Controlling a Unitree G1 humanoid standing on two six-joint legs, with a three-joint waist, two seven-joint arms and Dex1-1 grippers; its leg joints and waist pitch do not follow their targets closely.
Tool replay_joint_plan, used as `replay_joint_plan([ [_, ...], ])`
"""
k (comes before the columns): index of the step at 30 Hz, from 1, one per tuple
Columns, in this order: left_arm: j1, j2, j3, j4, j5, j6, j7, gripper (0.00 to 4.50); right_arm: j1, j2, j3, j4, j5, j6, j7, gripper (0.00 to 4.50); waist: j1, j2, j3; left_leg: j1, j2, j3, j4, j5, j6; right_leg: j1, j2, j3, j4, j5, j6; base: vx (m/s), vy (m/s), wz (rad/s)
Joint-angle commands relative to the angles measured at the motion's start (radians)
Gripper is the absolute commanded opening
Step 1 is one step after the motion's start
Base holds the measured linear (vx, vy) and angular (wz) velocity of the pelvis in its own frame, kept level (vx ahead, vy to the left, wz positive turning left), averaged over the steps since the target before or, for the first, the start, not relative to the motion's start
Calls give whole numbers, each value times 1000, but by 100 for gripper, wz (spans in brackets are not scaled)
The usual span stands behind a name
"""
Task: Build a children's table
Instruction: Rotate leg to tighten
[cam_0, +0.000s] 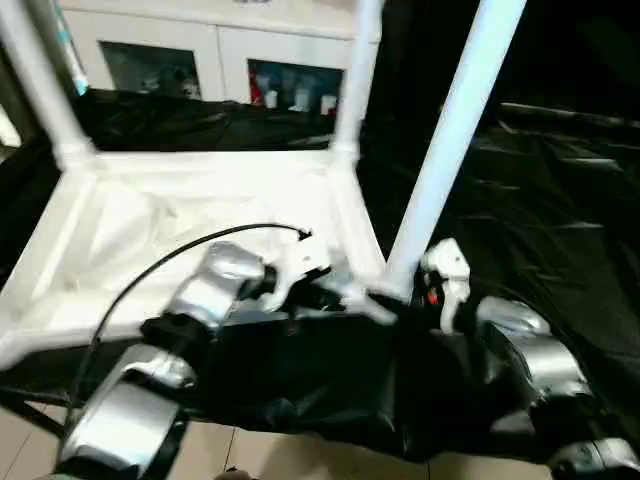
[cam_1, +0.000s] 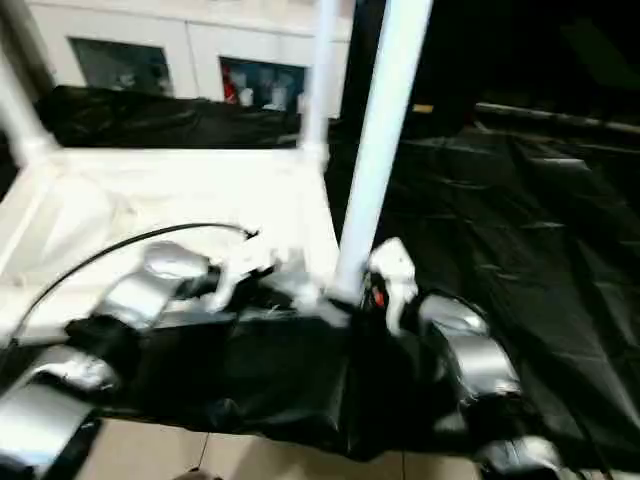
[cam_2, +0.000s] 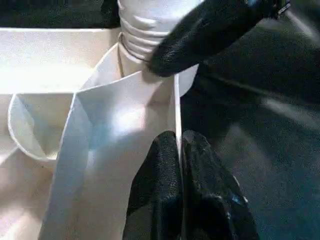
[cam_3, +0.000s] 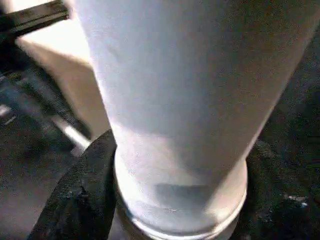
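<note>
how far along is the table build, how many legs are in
Done: three legs stand up from the upside-down tabletop: far left leg, far right leg and near right leg. In hand: the right tool straddles the near right leg's base, and the left tool is shut on the tabletop's side wall beside it. Left: the near left corner shows no leg.

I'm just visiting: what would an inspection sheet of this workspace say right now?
Surface: black sheet spread over a work table.
Job's things: tabletop upside down; three legs standing in its corner sockets, the near leg tilted.
Clutter: nothing seen.
Grippers: left gripper pinched shut on the tabletop's rim; right gripper with fingers on both sides of the near leg's base.
Cables: black cable arching over the left forearm.
Surroundings: white glass-door cabinet behind.
</note>
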Motion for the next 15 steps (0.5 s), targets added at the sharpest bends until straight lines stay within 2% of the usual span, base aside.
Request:
replay_joint_plan([
  [1, -4, -39, 31, 66, -9, 35, 120, 0, -11, 27, -50, 106, -40, 35, -175, 277, -4, -6, -50, 9, 55, -29, -69, -216, 20, 28, -90, 57, -95, -310, -176, 0, 0, 0],
  [2, -30, -72, 55, 113, -3, 57, 244, 0, -43, 73, -91, 167, -41, 33, -328, 277, -4, -3, -50, 10, 55, -32, -70, -221, 16, 29, -91, 55, -94, -316, -177, 0, 0, 0],
  [3, -63, -113, 84, 170, -2, 80, 378, 0, -83, 131, -137, 238, -32, 31, -492, 277, -11, -5, -51, 8, 53, -34, -72, -227, -1, 28, -89, 53, -93, -333, -175, 0, 0, 0],
  [4, -63, -113, 84, 170, -2, 80, 378, 0, -83, 131, -137, 238, -32, 31, -492, 276, -13, -3, -50, 10, 53, -33, -72, -232, -11, 25, -89, 53, -94, -343, -174, 0, 0, 0],
  [5, -67, -118, 88, 178, -2, 82, 395, 0, -92, 146, -142, 251, -34, 31, -521, 276, -16, -6, -52, 12, 53, -35, -73, -244, -17, 28, -90, 52, -97, -350, -170, 0, 0, 0],
  [6, -75, -128, 94, 190, -3, 83, 428, 0, -101, 160, -137, 265, -44, 25, -548, 276, -14, 0, -52, 10, 51, -33, -70, -234, -3, 28, -91, 55, -97, -313, -175, 0, 0, 0],
  [7, -92, -155, 104, 215, 2, 74, 493, 0, -123, 199, -106, 300, -78, -13, -578, 276, -16, -3, -56, 7, 50, -31, -68, -210, 12, 31, -88, 56, -92, -254, -183, 0, 0, 0],
  [9, -98, -164, 106, 224, 4, 70, 511, 0, -130, 210, -95, 312, -87, -28, -587, 276, -18, -7, -57, 2, 45, -29, -65, -183, 30, 34, -89, 55, -89, -219, -188, 0, 0, 0],
  [11, -98, -173, 97, 219, 10, 62, 503, 0, -135, 223, -73, 321, -95, -61, -561, 276, -13, -5, -56, 1, 44, -28, -64, -176, 50, 36, -91, 55, -92, -229, -182, 0, 0, 0],
  [13, -105, -176, 88, 235, 14, 36, 490, 0, -149, 230, -85, 342, -86, -97, -539, 276, -14, -3, -56, 1, 47, -29, -65, -178, 58, 35, -90, 54, -92, -234, -180, 0, 0, 0],
  [14, -106, -176, 86, 240, 15, 28, 485, 0, -153, 231, -93, 346, -77, -103, -526, 332, -14, -8, -56, 0, 47, -29, -65, -182, 62, 35, -90, 53, -92, -246, -177, 0, 0, 0],
  [15, -105, -175, 83, 240, 16, 23, 479, 0, -153, 229, -94, 346, -76, -106, -523, 346, -14, -6, -56, 0, 47, -29, -66, -185, 63, 36, -90, 53, -92, -249, -177, 0, 0, 0],
])
